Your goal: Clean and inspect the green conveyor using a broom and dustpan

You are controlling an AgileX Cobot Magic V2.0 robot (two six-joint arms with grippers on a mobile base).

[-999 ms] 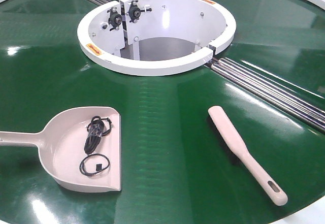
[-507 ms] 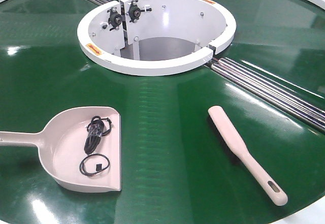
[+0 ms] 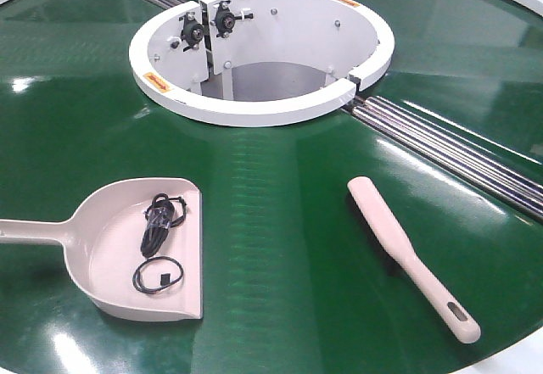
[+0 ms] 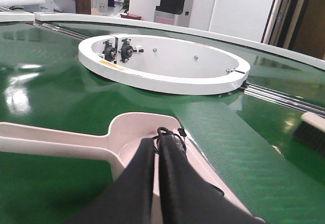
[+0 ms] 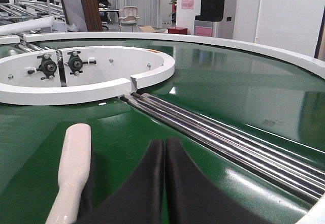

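Note:
The green conveyor [image 3: 280, 247] fills the front view, and no gripper shows there. The beige-pink dustpan [image 3: 106, 259] lies at the front left, its handle pointing left, with a black cord bundle [image 3: 159, 220] and a black loop [image 3: 158, 275] inside. The beige broom [image 3: 399, 242] lies flat at the front right, its slotted end nearest. My left gripper [image 4: 157, 140] is shut and empty, held level short of the dustpan [image 4: 129, 127]. My right gripper [image 5: 165, 142] is shut and empty above the belt, just right of the broom [image 5: 73, 165].
The white ring hub [image 3: 254, 111] with two black bearing blocks stands at the back centre. Silver rails [image 3: 450, 149] run from it toward the right edge, and pass close to the right gripper in the right wrist view [image 5: 218, 130]. The belt's white outer rim [image 5: 284, 54] curves behind.

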